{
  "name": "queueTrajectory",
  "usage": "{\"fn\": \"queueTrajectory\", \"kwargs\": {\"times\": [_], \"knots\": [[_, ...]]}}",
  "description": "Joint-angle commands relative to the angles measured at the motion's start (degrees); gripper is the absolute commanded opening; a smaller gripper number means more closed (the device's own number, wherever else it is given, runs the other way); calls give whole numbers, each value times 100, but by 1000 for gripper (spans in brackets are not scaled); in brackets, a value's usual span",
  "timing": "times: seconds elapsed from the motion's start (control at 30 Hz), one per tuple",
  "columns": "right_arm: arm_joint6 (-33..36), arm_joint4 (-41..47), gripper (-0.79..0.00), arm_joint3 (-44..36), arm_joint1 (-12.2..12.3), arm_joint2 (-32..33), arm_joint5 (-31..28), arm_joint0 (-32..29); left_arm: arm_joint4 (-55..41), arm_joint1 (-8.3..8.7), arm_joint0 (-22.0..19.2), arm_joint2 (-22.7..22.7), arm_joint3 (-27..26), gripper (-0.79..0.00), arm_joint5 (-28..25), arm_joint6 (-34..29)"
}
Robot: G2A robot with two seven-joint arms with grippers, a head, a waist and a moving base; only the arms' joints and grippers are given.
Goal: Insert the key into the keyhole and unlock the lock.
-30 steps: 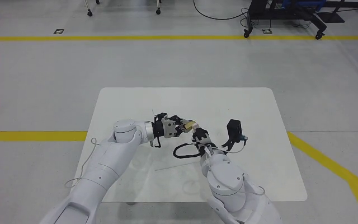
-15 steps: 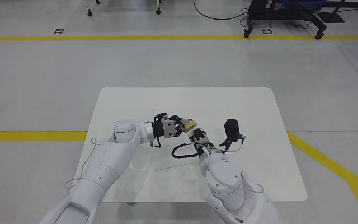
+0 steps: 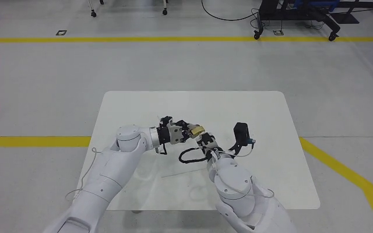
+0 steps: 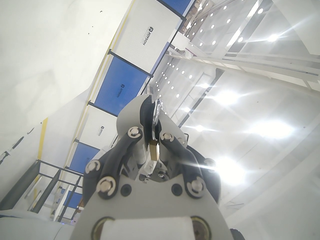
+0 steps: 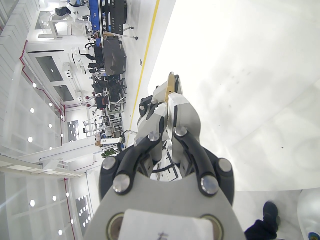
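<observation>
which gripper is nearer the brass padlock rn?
Left. The left gripper is shut on the brass padlock. The right gripper sits close beside the padlock, toward the robot's body; contact unclear.

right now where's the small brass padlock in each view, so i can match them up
Top view: small brass padlock mid-picture, at the left gripper's fingers.
Left wrist view: a brass sliver low between those shut fingers.
Right wrist view: edge-on, just past the right gripper's fingers.
Shared landmark: the yellow floor lines.
</observation>
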Motion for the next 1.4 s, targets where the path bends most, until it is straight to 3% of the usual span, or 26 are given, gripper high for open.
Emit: {"fn": "queueTrajectory", "kwargs": {"times": [0.0,0.03,0.07,0.1,0.17,0.2,0.23,0.3,0.67,0.8,0.9,1.03,1.07,1.1,1.2,1.23,1.37], "knots": [[-41,64,-785,22,14,-30,0,43,-27,14,44,-34,-63,-785,44,-20],[-65,96,-785,29,19,-43,0,63,-42,20,60,-48,-86,-785,63,-29],[-86,121,-686,29,21,-48,0,74,-55,23,70,-58,-98,-785,77,-35],[-130,183,-471,6,24,-52,0,91,-59,32,82,-82,-121,-785,82,-35],[-181,260,-394,-41,30,-50,0,101,-80,42,100,-118,-135,-785,88,-24],[-219,298,-286,-73,36,-39,0,100,-107,46,114,-141,-142,-785,84,-18],[-251,360,-240,-127,45,-25,0,86,-141,51,129,-168,-148,-785,77,-3],[-282,450,0,-215,64,11,0,52,-205,53,149,-200,-154,-785,68,8],[-282,755,0,-473,115,252,0,-100,-279,52,171,-224,-150,-785,51,17],[-282,755,0,-473,115,252,0,-100,99,72,310,-188,-485,-785,-197,499],[458,1391,0,-421,119,745,-746,-432,337,86,424,-204,-741,-785,-795,627],[1902,2712,-9,-231,175,1837,-1499,-1020,216,53,506,-208,-684,-785,-1762,302],[2249,2893,-37,-140,200,2065,-1539,-1127,206,40,488,-187,-621,-785,-1964,199],[2479,2951,-154,-60,223,2257,-1571,-1216,159,24,466,-166,-539,-785,-2119,107],[2997,2986,-191,-59,269,2601,-1772,-1480,150,-19,371,-116,-301,-785,-2557,7],[3062,2887,-366,-85,283,2653,-1792,-1543,151,-29,344,-111,-233,-785,-2682,-11],[3448,2965,-514,-132,293,2795,-2184,-1808,189,-63,224,-73,-24,-785,-2879,-74]]}}
